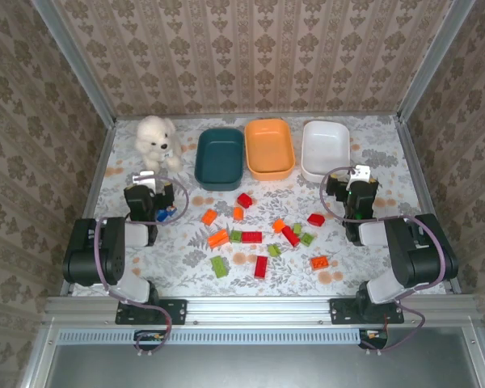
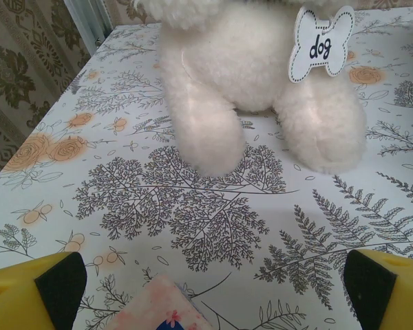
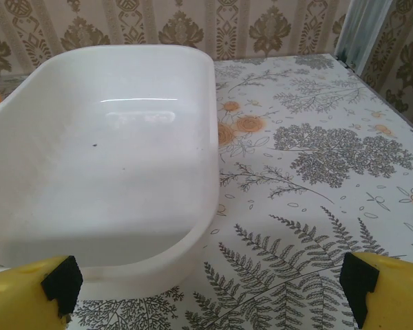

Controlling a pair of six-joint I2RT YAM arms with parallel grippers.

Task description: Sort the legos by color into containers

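Patterned beige wallpaper [image 1: 250,48] closes off three sides of the work cell, and the surface [image 1: 182,271] below it wears a cloth printed with grey ferns and orange blossoms. Along the far edge the three containers stand in a row. A dark teal tub [image 1: 220,158] is on the left, an orange tub [image 1: 270,148] sits right beside it in the middle, and a white tub [image 1: 325,150] stands a little apart on the right. A white plush dog [image 1: 157,139] sits to the left of the teal tub, and a bone-shaped tag [image 2: 321,42] reading "dog" hangs at its front.

The legos [image 1: 251,237] lie scattered on the surface in front of the tubs, between the two arms, all of them outside the tubs. Red, orange and green pieces are mixed together. A red brick [image 1: 244,200] lies nearest the tubs, while an orange brick [image 1: 319,262] and a green brick [image 1: 220,267] lie toward the near edge.

The left fingers [image 2: 34,289] are spread wide with nothing in their grasp. They point at the plush dog's legs, and the corner of a small pink-and-blue carton [image 2: 162,313] lies on the cloth between them. The right fingers [image 3: 389,289] are likewise spread wide and hold nothing. They hover just in front of the white tub, facing its near right corner. Both arms sit folded at the sides of the surface, apart from the bricks.
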